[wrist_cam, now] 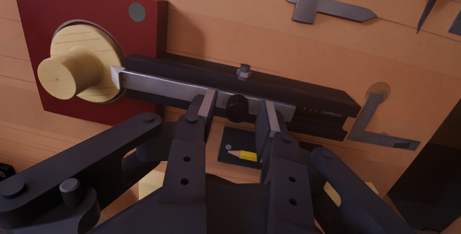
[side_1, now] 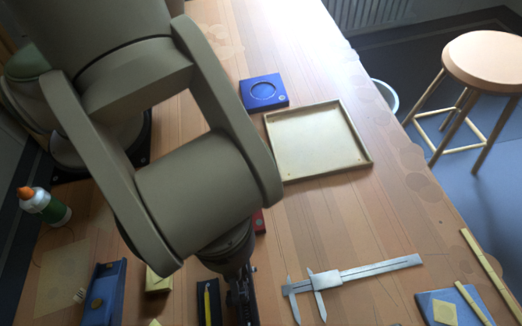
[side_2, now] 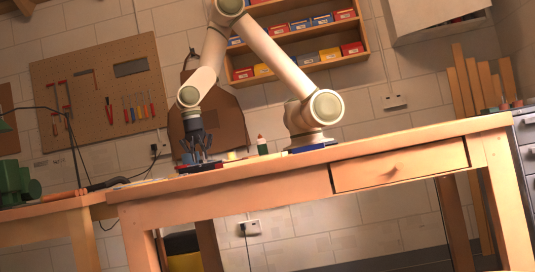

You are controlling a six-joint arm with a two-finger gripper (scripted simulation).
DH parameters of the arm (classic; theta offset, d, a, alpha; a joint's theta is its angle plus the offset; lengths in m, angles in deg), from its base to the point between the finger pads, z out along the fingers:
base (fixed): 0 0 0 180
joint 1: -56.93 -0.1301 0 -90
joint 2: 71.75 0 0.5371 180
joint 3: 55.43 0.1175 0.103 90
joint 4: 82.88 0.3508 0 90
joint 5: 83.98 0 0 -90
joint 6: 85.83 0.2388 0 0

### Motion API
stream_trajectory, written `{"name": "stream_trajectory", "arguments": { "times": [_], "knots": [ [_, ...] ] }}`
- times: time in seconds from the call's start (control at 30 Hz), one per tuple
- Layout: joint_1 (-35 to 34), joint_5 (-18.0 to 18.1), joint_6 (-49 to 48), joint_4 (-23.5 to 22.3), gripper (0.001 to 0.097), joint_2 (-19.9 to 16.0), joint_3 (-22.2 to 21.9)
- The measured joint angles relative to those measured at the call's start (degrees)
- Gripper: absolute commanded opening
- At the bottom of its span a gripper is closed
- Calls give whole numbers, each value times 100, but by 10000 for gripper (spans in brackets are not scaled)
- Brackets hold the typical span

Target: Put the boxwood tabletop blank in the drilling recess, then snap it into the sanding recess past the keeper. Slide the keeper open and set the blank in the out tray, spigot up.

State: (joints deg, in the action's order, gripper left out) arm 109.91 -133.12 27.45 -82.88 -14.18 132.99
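The keeper's black knob (wrist_cam: 237,108) sits between my fingers. My gripper (wrist_cam: 237,116) is open and holds nothing. The knob is on a steel keeper bar (wrist_cam: 193,89) that runs along a black rail (wrist_cam: 245,87). The bar's pointed tip (wrist_cam: 116,75) reaches over the rim of the boxwood blank (wrist_cam: 80,63). The blank is a pale disc with its spigot (wrist_cam: 67,73) up. It sits in the round recess of the red block (wrist_cam: 96,52). In the side camera the arm hides most of the red block (side_1: 258,221). The blue block (side_1: 263,92) with an empty round recess lies farther up the bench.
The shallow wooden out tray (side_1: 316,139) lies empty beyond the red block. A caliper (side_1: 347,277) lies to the right of the rail, and a steel square (wrist_cam: 375,126) past its end. A pencil on a black pad (side_1: 207,302), a blue bin (side_1: 106,292) and a glue bottle (side_1: 43,204) lie left.
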Motion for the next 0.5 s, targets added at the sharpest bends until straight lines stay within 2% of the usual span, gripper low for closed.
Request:
{"name": "stream_trajectory", "arguments": {
  "times": [0.33, 0.5],
  "knots": [
    [0, 0, 0, 0, 380, 0, 0],
    [0, 0, 0, 0, 285, 0, 0]
  ]
}}
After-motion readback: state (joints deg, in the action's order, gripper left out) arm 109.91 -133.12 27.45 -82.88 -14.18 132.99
